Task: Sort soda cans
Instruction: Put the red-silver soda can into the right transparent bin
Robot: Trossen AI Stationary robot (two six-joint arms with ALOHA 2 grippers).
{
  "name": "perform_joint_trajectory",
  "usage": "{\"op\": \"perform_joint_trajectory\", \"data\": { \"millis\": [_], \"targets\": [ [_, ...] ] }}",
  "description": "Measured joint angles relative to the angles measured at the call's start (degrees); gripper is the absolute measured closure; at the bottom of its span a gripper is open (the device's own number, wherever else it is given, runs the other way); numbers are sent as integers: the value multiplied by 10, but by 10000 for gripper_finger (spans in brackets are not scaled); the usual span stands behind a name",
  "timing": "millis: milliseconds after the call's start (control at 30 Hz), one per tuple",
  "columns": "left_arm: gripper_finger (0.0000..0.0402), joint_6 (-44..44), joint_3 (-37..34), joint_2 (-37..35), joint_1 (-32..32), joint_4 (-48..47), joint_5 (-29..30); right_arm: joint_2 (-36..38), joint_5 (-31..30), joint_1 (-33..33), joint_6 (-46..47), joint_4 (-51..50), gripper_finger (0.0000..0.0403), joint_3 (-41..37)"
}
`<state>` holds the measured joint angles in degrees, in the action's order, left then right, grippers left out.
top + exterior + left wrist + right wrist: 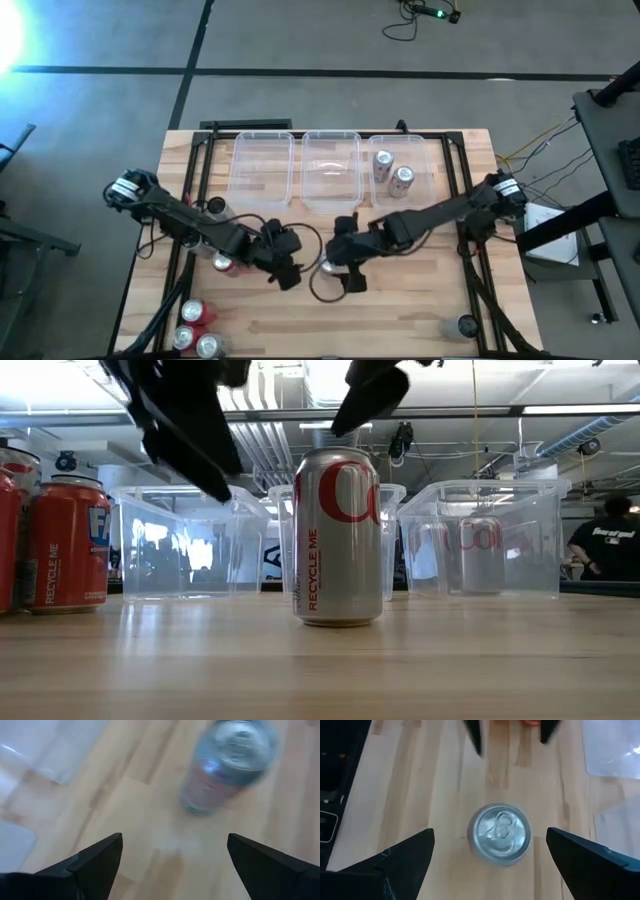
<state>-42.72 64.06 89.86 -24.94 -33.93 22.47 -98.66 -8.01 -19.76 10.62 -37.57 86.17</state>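
A silver soda can (327,265) stands upright on the wooden table, mid-table, on its base (338,618). My left gripper (287,268) hovers open just to its left, with the can (227,765) ahead of its fingers. My right gripper (347,272) hovers open above the can, its fingers standing either side of the can's top (501,832) without touching. Two silver cans (392,170) stand in the right-hand clear bin (430,150). Red cans (68,545) stand at the table's left.
Three clear bins stand in a row along the far side; the left (262,170) and middle (330,170) ones hold nothing I can see. More cans stand at the near left corner (195,328), beside the left arm (222,262) and near the near right corner (466,325).
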Motion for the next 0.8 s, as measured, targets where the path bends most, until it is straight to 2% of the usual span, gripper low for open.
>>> {"op": "perform_joint_trajectory", "data": {
  "millis": [133,300,800],
  "targets": [
    [57,24,-47,8,13,83,12,-1,36,23,-37,2,23,0],
    [57,62,-65,50,29,184,10,-9,41,33,-78,9,23,-1],
    [57,68,-56,122,45,278,12,-55,46,33,-87,-11,23,-12]
  ]
}}
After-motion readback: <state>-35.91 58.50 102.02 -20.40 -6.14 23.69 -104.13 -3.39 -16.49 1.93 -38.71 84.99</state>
